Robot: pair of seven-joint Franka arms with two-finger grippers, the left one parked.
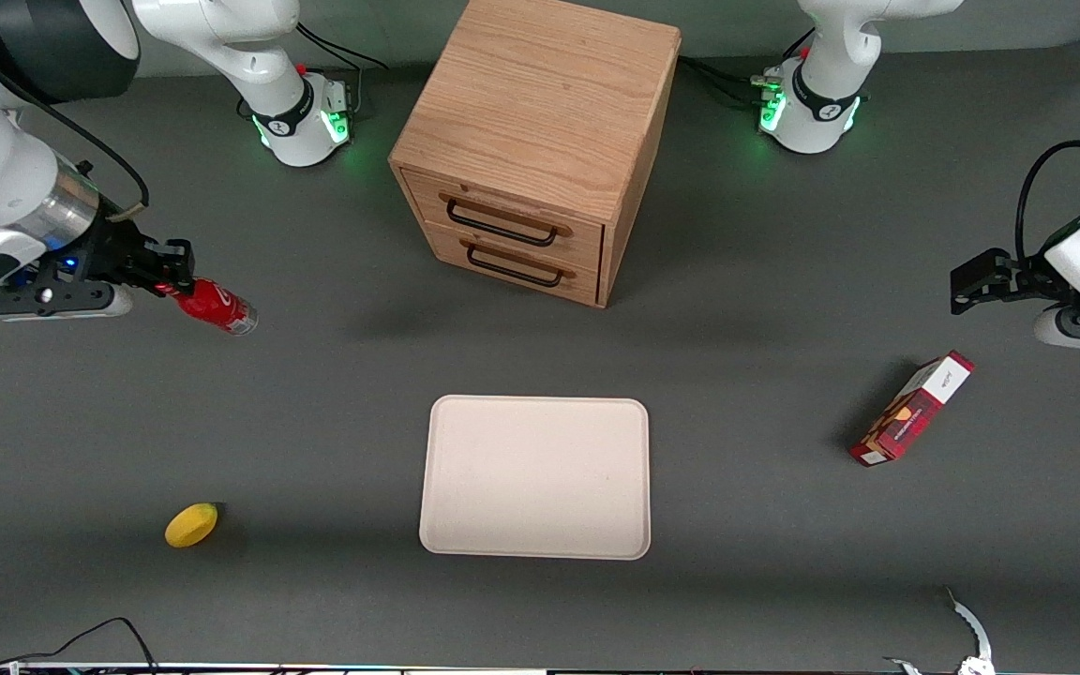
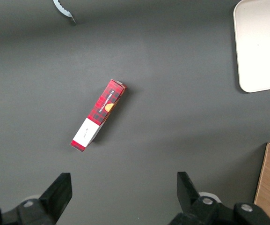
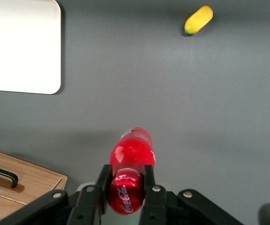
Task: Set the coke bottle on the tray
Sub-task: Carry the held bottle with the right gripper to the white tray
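Coke bottle [image 3: 131,172] within end effector [image 3: 127,183] fingers

Dark grey table [image 1: 784,562], wooden cabinet [image 1: 540,112]

Robotics lab: arm bases [image 1: 301,117] bolted to grey table [image 1: 315,422].

You see the black two-finger tool [image 3: 126,187] clamped on the cap end of the small red coke bottle [image 3: 131,164], its fingers [image 3: 101,183] pressed against both sides. The bottle hangs above the dark grey surface [image 3: 172,93]. A pale cream tray [image 3: 20,47], a yellow oval fruit [image 3: 198,19] and a wooden cabinet with a black handle [image 3: 13,187] lie apart from it.
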